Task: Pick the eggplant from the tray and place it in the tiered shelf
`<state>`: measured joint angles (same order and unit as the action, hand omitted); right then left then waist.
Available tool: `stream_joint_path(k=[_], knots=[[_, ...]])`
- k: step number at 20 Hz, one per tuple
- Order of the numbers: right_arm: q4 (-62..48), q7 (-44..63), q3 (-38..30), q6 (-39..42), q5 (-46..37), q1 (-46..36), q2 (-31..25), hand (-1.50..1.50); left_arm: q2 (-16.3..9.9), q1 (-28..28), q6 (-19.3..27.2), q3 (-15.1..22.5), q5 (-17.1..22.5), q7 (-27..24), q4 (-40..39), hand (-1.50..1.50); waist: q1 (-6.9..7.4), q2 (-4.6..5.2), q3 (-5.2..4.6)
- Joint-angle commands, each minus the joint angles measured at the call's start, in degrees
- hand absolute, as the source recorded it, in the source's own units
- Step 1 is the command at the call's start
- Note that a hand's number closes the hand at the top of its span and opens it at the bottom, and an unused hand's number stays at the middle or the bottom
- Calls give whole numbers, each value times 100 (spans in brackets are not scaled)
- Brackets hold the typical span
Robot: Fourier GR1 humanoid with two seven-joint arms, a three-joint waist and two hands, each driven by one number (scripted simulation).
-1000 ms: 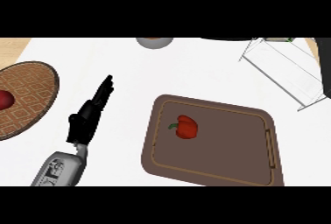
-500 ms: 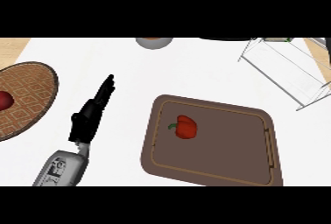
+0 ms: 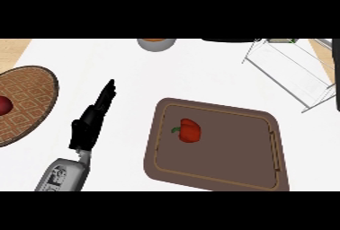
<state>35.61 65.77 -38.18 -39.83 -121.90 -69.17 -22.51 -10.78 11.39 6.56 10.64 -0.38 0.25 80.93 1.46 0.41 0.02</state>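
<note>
In the head view the left robot hand (image 3: 93,119), fingers straight and holding nothing, lies left of the tray (image 3: 219,173); the right hand should cross leftward to the red, green-stemmed vegetable (image 3: 189,130) inside before curling.

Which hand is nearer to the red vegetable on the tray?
Left. The left hand is left of the red vegetable on the tray; the right hand is only partly in view, at the right edge.

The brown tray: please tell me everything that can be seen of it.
The brown tray is a flat rounded rectangle with a thin lighter line inside its low rim and a slim handle strip near its right side. It lies slightly turned on the white counter. One red vegetable with a green stem rests on its left part. No hand touches it.
</note>
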Motion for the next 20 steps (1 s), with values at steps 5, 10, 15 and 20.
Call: stream_joint_path(k=[5, 10, 15, 20], knots=[[632, 426, -181, -288, 388, -301, 401, -150, -162, 214, -191, -289, 149, 192, -57, 0, -79, -37, -3], [731, 85, -242, -694, 716, -386, 360, -150, 227, -145, 151, 118, -229, 89, 116, 0, -46, -29, 0], [1630, 167, -211, -1079, 577, -613, 439, -150, 107, 42, 93, -89, -191, 53, -94, 0, -119, -46, -4], [2849, 483, -276, -405, 58, -666, 776, -150, -28, -44, -69, -227, -73, -8, -35, 0, -197, -90, -9]])
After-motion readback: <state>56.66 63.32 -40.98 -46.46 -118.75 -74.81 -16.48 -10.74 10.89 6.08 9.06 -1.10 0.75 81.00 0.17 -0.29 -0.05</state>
